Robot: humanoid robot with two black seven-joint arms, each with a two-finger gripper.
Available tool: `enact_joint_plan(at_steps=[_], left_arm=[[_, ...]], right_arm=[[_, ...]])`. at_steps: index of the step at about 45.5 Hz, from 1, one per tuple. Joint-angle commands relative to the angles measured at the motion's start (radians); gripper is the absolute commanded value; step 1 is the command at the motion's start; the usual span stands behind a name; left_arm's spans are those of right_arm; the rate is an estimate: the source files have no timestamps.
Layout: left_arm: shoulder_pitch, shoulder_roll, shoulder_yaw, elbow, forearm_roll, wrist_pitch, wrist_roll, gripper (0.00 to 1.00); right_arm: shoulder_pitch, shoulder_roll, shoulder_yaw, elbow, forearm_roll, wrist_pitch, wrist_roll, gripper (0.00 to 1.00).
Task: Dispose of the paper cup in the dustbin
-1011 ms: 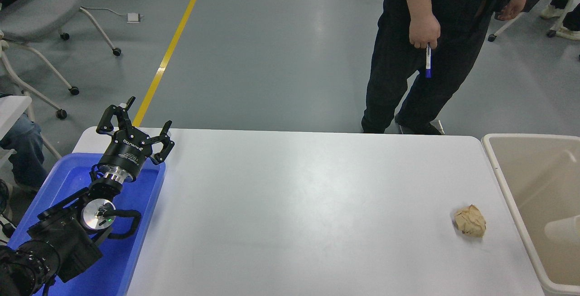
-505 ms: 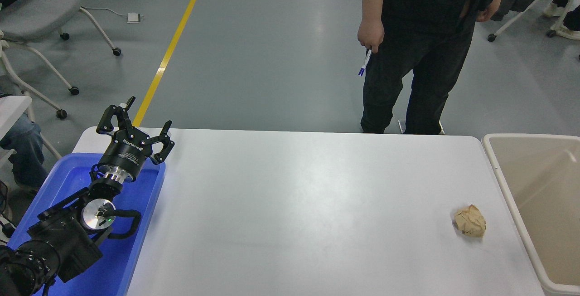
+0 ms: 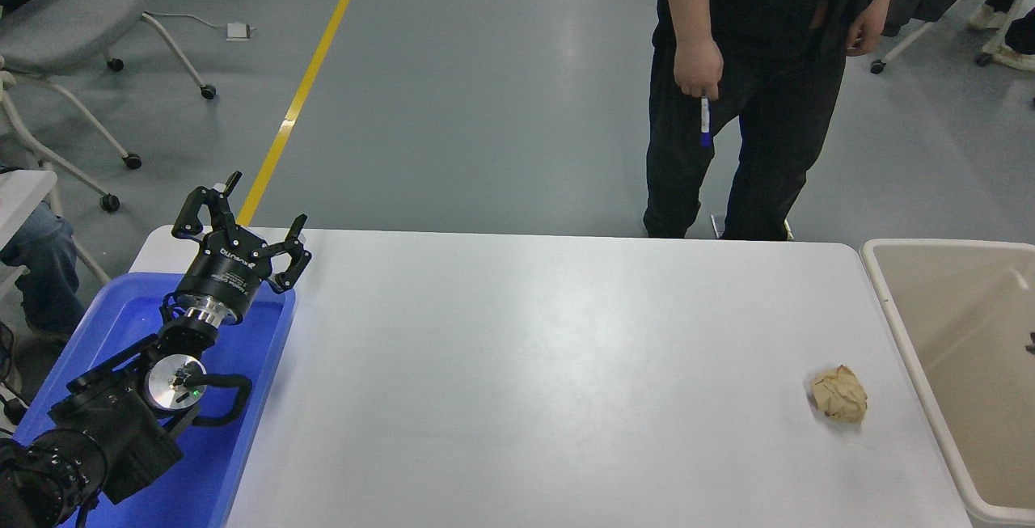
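The paper cup is not in view. The beige dustbin [image 3: 889,302] stands against the table's right end, and the part of its inside that shows holds nothing I can see. Only a small dark sliver of my right gripper [image 3: 1031,342] shows at the picture's right edge over the dustbin; the rest of that arm is out of frame. My left gripper [image 3: 247,219] is parked at the lower left, open and empty, above the far end of the blue tray [image 3: 121,310].
A crumpled brown paper ball [image 3: 839,393] lies on the white table [image 3: 550,366] close to the dustbin. A person in black [image 3: 752,67] stands at the far side holding a pen [image 3: 705,120]. Office chairs stand at the far left.
A white cup shape inside the dustbin at the right edge one second ago no longer shows. A dark sliver has appeared at the right edge. The person has shifted; my left arm has not moved.
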Motion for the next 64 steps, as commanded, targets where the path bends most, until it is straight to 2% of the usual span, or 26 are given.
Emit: enact_joint_plan(at_steps=[1, 8, 19, 31, 53, 64], left_arm=[[0.000, 0.000, 0.000, 0.000, 0.000, -0.001, 0.000, 1.00], [0.000, 0.000, 0.000, 0.000, 0.000, 0.000, 0.000, 1.00], [0.000, 0.000, 0.000, 0.000, 0.000, 0.000, 0.000, 1.00], [0.000, 0.000, 0.000, 0.000, 0.000, 0.000, 0.000, 1.00], [0.000, 0.000, 0.000, 0.000, 0.000, 0.000, 0.000, 1.00], [0.000, 0.000, 0.000, 0.000, 0.000, 0.000, 0.000, 1.00]], right_arm=[[0.156, 0.011, 0.009, 0.040, 0.011, 0.068, -0.006, 1.00], [0.215, 0.026, 0.035, 0.175, 0.018, 0.056, -0.004, 1.00], [0.212, 0.025, 0.194, 0.444, 0.023, 0.041, -0.001, 1.00], [0.175, 0.045, 0.302, 0.742, 0.023, -0.065, 0.002, 1.00], [0.011, 0.273, 0.533, 0.713, 0.029, -0.065, 0.002, 1.00], [-0.015, 0.362, 0.552, 0.617, 0.132, -0.039, 0.014, 1.00]])
